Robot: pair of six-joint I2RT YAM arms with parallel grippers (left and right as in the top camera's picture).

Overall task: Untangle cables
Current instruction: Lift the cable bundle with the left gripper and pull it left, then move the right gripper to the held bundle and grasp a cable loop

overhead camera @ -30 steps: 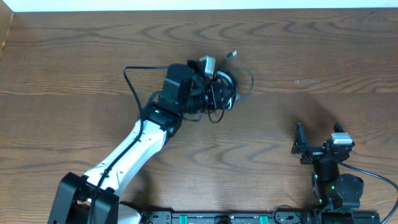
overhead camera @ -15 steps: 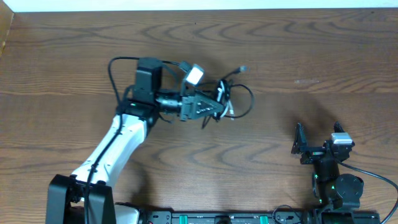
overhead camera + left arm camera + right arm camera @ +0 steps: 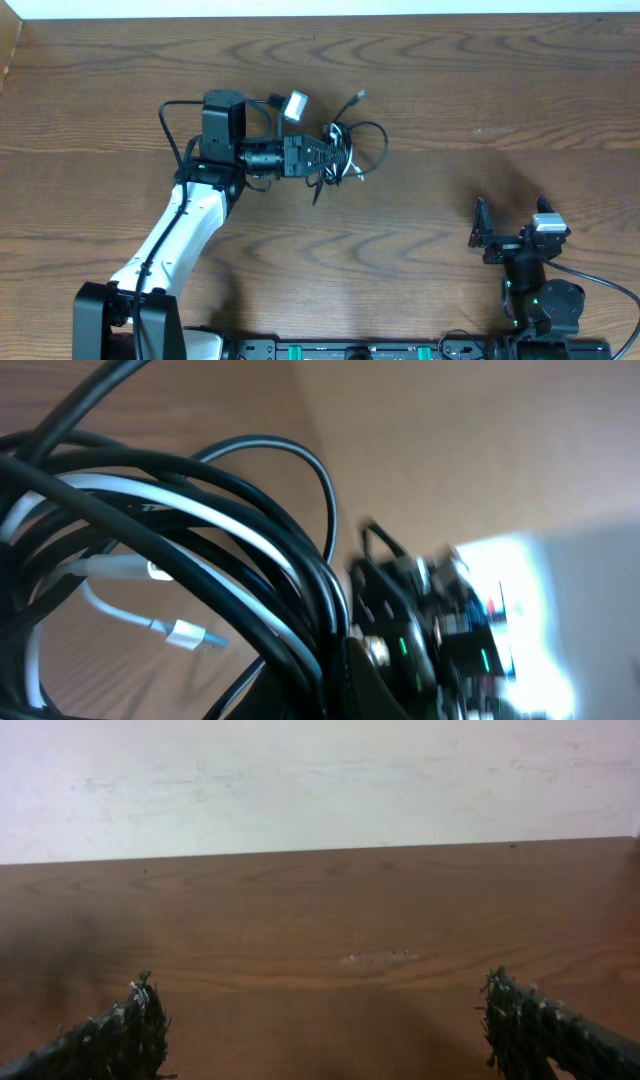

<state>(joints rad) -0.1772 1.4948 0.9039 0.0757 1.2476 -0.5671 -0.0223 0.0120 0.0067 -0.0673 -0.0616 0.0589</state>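
The cables (image 3: 352, 152) are one tangled bundle of black and white cords, lifted near the table's middle. A plug (image 3: 357, 97) sticks up at its top and a black loop (image 3: 380, 150) hangs out to the right. My left gripper (image 3: 330, 158) is turned sideways and shut on the bundle. In the left wrist view the black cords (image 3: 250, 560) and white cord (image 3: 120, 500) fill the left half of the frame, with a small white plug (image 3: 185, 632) dangling. My right gripper (image 3: 490, 235) is open and empty at the front right; its fingers (image 3: 330, 1025) frame bare wood.
The wooden table (image 3: 480, 90) ends at a pale wall at the back (image 3: 320, 780). The left arm's own thicker black cable (image 3: 170, 130) loops to the left of its wrist. The arm bases stand at the front edge (image 3: 540, 310).
My left arm has swung left and turned its wrist sideways, dragging the cable bundle leftward with it. The right arm has not moved.
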